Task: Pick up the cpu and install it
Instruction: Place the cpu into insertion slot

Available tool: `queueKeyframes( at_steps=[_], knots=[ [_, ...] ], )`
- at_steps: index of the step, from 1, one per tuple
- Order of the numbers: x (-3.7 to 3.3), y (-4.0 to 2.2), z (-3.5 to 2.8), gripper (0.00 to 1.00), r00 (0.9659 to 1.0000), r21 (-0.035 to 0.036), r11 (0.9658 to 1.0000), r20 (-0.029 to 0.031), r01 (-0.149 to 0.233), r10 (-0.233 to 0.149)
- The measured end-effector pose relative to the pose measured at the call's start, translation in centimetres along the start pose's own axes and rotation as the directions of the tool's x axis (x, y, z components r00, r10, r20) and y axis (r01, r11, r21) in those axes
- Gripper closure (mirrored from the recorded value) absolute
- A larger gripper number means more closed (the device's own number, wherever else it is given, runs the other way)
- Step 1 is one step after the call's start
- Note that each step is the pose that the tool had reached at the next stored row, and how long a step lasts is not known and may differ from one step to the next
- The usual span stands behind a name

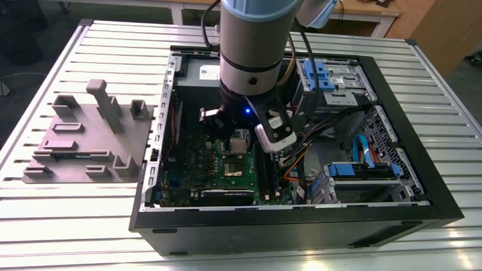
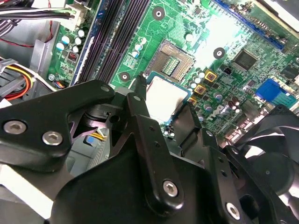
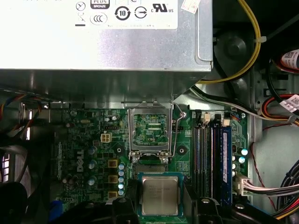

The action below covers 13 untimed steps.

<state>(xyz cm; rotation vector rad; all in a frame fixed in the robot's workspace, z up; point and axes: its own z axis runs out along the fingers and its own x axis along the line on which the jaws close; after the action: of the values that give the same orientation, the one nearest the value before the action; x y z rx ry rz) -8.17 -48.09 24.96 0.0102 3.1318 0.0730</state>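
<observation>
My gripper (image 3: 160,199) is shut on the cpu (image 3: 160,195), a small square chip with a silver top and green rim, gripped at two opposite edges by black fingers (image 3: 131,192). In the second wrist view the cpu (image 2: 163,95) hangs just beside and above the open socket (image 2: 175,58), whose pin field is bare. The hollow metal socket frame (image 3: 149,130) is flipped up and its lever is released. In the exterior view the gripper (image 1: 238,141) hovers over the green motherboard (image 1: 214,169) inside the open computer case, a little behind the socket (image 1: 232,167).
A large grey power supply (image 3: 103,42) with a white label stands close behind the socket. Memory slots (image 3: 208,154) and cable bundles (image 3: 275,186) lie to one side. Blue-tabbed drive cages (image 1: 331,79) fill the case's right. A grey fixture (image 1: 90,141) rests on the slatted table at the exterior view's left.
</observation>
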Motion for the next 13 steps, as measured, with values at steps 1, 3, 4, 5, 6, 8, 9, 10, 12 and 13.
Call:
queueKeyframes(
  at_steps=[1,3,4,5,6,8,9,10,12,13],
  knots=[
    [0.00,0.00,0.00,0.53,1.0000,0.0000,1.0000,0.0000,0.000,0.000],
    [0.00,0.00,0.00,0.53,1.0000,0.0000,1.0000,0.0000,0.000,0.000],
    [0.00,0.00,0.00,0.53,1.0000,0.0001,1.0000,0.0000,0.000,0.000],
    [0.00,0.00,0.00,0.53,1.0000,0.0001,1.0000,0.0000,0.000,0.000],
    [0.00,0.00,0.00,0.53,1.0000,0.0002,1.0000,0.0000,0.000,0.000],
    [0.00,0.00,0.18,0.53,1.0000,-0.0002,1.0000,0.0001,0.000,0.000],
    [0.00,-0.02,0.34,0.53,1.0000,0.0001,1.0000,0.0000,0.000,0.000],
    [0.00,-0.02,0.52,0.53,1.0000,0.0001,1.0000,0.0000,0.000,0.000],
    [0.01,-0.04,0.88,0.53,1.0000,0.0000,1.0000,0.0000,0.000,0.000],
    [0.01,-0.07,1.08,0.53,1.0000,0.0001,1.0000,0.0000,0.000,0.000]
  ],
)
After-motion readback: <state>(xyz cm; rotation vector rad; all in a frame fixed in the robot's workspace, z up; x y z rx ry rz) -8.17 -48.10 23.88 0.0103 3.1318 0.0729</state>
